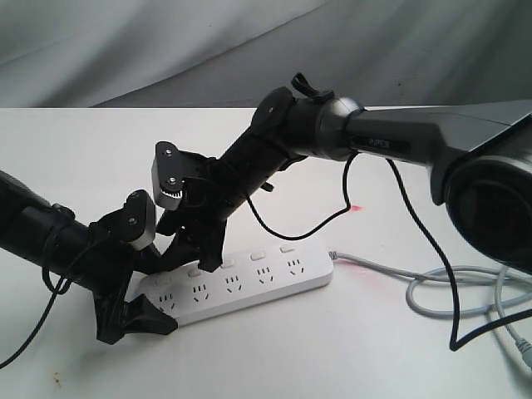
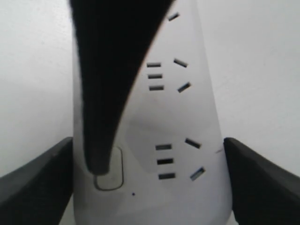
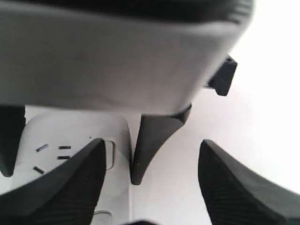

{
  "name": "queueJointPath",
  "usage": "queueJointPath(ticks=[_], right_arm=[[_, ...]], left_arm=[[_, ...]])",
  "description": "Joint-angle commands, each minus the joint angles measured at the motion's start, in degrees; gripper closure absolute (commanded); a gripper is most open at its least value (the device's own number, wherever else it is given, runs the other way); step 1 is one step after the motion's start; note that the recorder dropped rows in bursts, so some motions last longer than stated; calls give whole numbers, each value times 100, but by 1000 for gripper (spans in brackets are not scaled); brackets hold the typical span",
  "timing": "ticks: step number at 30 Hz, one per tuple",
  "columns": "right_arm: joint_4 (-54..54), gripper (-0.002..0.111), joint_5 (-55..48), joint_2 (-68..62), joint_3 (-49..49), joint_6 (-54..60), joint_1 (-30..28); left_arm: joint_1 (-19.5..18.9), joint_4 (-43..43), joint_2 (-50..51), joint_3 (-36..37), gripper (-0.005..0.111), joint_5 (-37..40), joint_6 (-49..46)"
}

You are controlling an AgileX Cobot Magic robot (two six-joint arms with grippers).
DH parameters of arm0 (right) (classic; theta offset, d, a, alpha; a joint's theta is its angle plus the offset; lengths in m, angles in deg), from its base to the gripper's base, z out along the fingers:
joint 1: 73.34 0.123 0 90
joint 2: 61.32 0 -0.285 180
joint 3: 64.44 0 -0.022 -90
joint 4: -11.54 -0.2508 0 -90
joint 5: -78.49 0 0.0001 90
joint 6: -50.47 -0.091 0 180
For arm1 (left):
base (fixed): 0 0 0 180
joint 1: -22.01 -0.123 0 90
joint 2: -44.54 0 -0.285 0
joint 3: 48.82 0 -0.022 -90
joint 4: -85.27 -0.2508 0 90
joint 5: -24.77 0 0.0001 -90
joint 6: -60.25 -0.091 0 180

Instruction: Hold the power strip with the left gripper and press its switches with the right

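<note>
- White strip [image 1: 249, 287] lies flat on white table [image 1: 399, 357] in the exterior view. Grey cord [image 1: 465, 287] loops off its right end, and a loose black cable [image 1: 416, 224] hangs from the right arm. Grey cloth backdrop [image 1: 166, 41] behind.
- Red spot [image 1: 357, 207] on table just beyond strip.
- "PiPER" lettering [image 1: 378, 141] on the right arm's tube.
- Strip's left end sits in the left gripper [image 1: 150, 291]. The right gripper [image 1: 195, 253] is over the switches [image 1: 258, 255] near that end, hiding part of the row.
- Left wrist view: strip lies between both fingers, each touching a side edge, so it is grasped. A right finger [image 2: 103, 93] covers part of the strip, tip at the nearest switch. Contact unclear.
- Right wrist view: jaws spread, nothing held. One finger is over the strip beside a switch. The left gripper's grey block [image 3: 117, 61] fills the top of the view.
</note>
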State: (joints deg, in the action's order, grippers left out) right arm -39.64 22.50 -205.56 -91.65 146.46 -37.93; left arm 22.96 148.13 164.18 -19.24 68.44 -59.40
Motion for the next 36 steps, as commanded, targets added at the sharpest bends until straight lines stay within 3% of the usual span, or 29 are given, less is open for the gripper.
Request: queueJointPath(ticks=[1,13,36], right_arm=[[-15,45,55,9,-35,-95,35],[-31,43,562,9,-35,-144,218],[292,43,585,-179,-35,-160,218]], left_arm=[[30,-2,8,-36,107,-40,-32],[30,-2,8,-36,107,-40,-32],[30,-2,8,-36,107,-40,-32]])
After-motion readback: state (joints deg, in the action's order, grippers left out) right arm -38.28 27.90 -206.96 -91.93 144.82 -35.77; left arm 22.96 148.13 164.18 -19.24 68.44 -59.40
